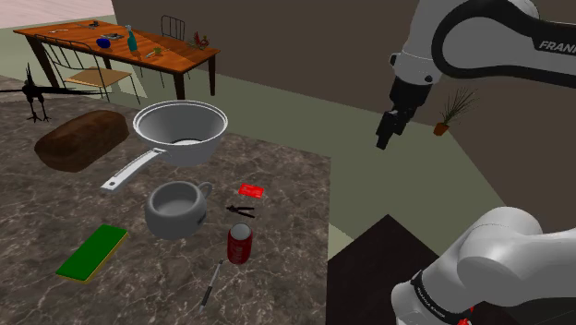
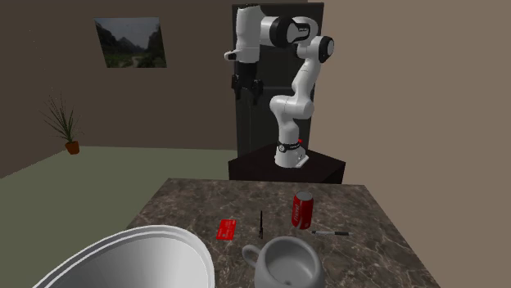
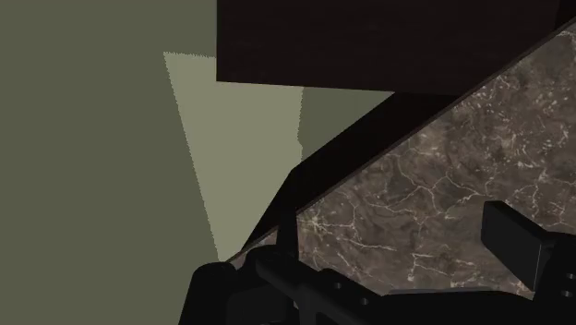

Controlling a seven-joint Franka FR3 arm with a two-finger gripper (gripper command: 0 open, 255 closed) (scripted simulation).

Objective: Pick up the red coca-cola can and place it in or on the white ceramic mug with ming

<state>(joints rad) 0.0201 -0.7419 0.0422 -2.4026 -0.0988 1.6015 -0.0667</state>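
The jaws hang released and empty, high off the tabletop (image 1: 286, 175), to the shoulder view's right. One red can (image 1: 239, 246) stands upright just right of one grey mug (image 1: 175, 209). One pen (image 1: 211, 284) lies nearer, one red card (image 1: 250, 190) and one saucepan (image 1: 181, 132) farther.

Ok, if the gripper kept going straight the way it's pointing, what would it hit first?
Probably the counter near its edge, which lies just ahead of the gripper in the wrist view. Depth is unclear, so it might pass the edge and reach the floor.
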